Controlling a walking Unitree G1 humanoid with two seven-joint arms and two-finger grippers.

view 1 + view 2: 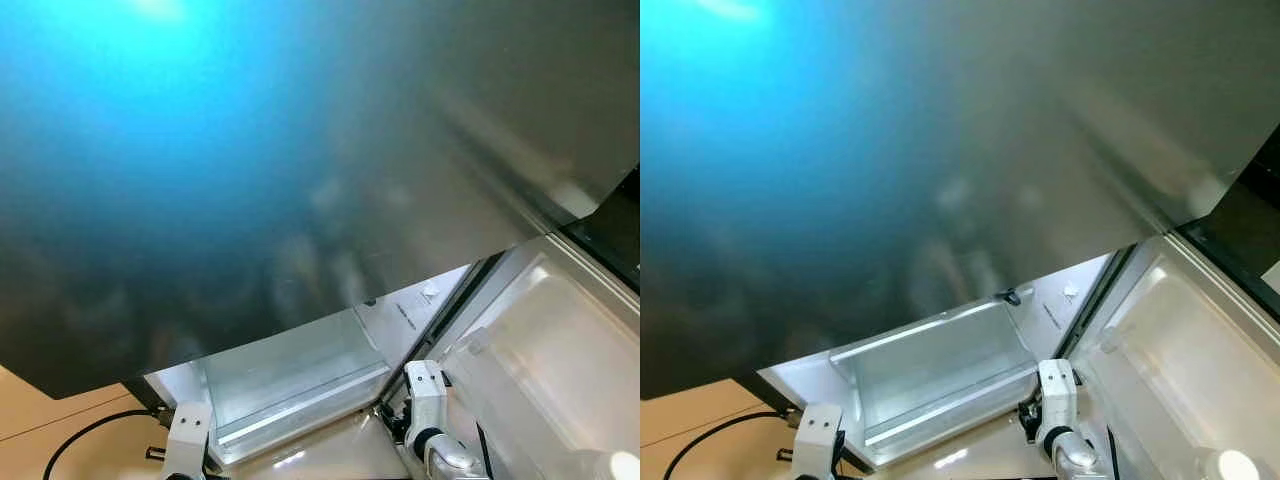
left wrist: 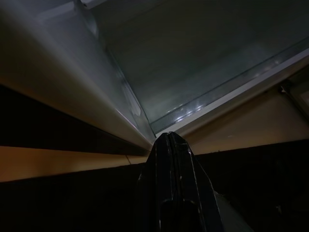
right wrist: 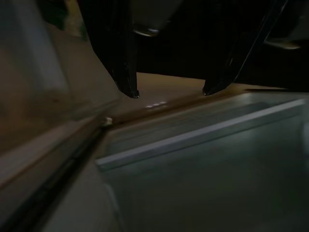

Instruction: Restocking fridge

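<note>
A large steel fridge door point(image 1: 300, 180) with a blue glare takes up most of the eye views. Below its lower edge is a clear plastic fridge bin point(image 1: 290, 385), with nothing visible inside. My left arm point(image 1: 186, 440) and right arm point(image 1: 428, 405) rise from the bottom edge, one at each end of the bin. In the left wrist view my left gripper point(image 2: 169, 140) is shut, its tip pointing at the bin's corner point(image 2: 145, 123), and it holds nothing. In the right wrist view my right gripper point(image 3: 170, 91) is open over the bin's rim point(image 3: 193, 137), with nothing between its fingers.
To the right stands an open fridge door point(image 1: 550, 350) with white inner shelves. A tan floor point(image 1: 40, 420) shows at the lower left, with a black cable point(image 1: 80, 435) running above it to my left gripper. A dark panel point(image 1: 615, 235) edges the far right.
</note>
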